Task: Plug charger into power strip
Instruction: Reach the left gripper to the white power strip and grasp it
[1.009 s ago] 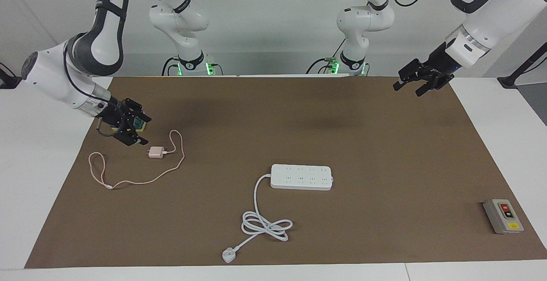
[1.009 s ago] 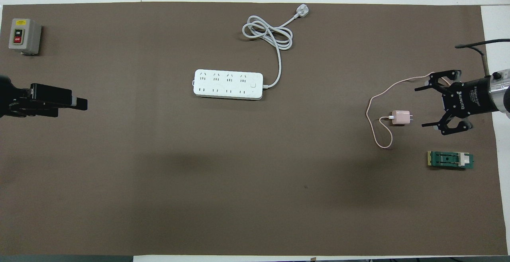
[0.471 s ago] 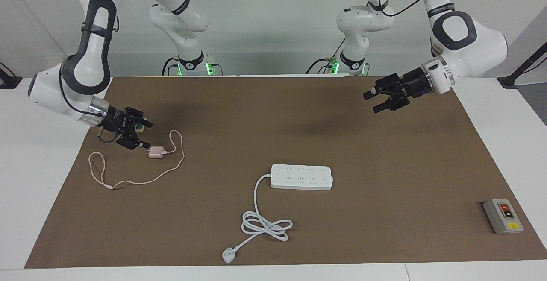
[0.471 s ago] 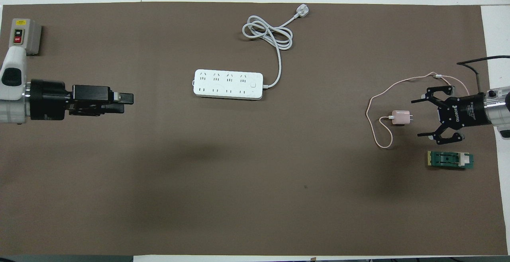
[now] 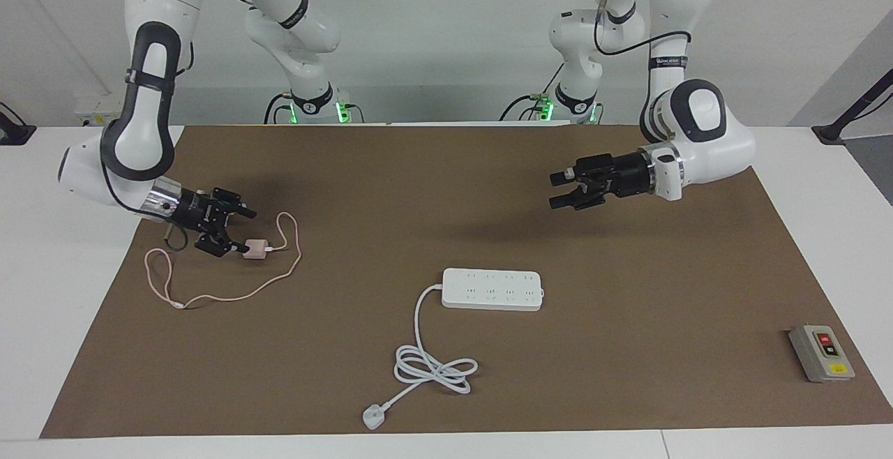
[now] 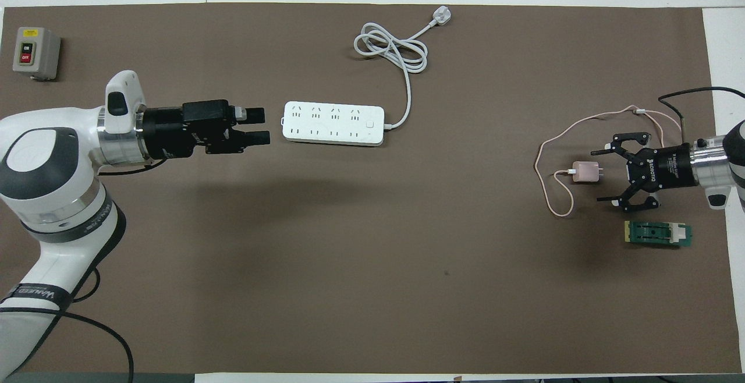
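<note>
Right gripper (image 6: 605,176), jaws spread, at three o'clock of the small pale pink cube charger (image 6: 585,172): slide on squarely before closing. Left gripper (image 5: 561,190) hangs unclenched above the mat, near the long white power strip (image 5: 492,289).

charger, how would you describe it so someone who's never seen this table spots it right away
On the brown mat, go to the right arm's end, where a thin pink cable loops. The charger is the small pale pink cube on that cable, just ahead of the open right gripper; the green block nearby is flat and cableless.

Both arms (image 5: 150,96) are glossy white with dark grey joint panels and black cables along the links. Green lights glow at their bases (image 5: 314,111). The black skeletal grippers carry white lettering.
</note>
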You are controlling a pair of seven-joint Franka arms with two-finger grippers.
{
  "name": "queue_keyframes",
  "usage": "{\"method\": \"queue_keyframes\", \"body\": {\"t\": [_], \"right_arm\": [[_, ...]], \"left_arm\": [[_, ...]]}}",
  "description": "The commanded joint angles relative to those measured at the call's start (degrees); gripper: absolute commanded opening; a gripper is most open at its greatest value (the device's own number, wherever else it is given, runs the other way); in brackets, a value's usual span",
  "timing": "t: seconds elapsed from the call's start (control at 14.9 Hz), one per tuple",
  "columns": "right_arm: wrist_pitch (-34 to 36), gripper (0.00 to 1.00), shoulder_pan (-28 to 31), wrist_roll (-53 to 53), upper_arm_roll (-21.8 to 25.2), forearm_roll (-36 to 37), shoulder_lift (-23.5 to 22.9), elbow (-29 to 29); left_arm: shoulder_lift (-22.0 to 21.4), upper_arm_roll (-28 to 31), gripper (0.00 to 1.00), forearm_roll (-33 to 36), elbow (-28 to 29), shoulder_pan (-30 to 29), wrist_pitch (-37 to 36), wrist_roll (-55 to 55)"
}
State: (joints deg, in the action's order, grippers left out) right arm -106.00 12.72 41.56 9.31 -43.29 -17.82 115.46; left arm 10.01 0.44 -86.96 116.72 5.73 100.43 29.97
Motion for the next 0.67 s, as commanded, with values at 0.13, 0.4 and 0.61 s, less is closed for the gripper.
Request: {"method": "queue_keyframes", "body": {"t": [0.13,0.4,0.61], "right_arm": [[0.45,1.00,2.40,-5.35,-0.52,-2.15,-3.00,-1.55],[1.76,1.00,3.37,-5.52,-0.52,-3.55,-5.03,-4.81],[1.50,1.00,3.28,-6.13,-0.52,-4.69,-5.91,-4.37]], "left_arm": [[8.44,0.18,1.00,-6.11,-0.97,0.85,-4.54,12.91],[7.92,0.17,1.00,-8.49,-0.09,3.40,-6.83,16.86],[8.00,0.09,1.00,-8.92,-0.44,3.41,-6.57,16.97]]}}
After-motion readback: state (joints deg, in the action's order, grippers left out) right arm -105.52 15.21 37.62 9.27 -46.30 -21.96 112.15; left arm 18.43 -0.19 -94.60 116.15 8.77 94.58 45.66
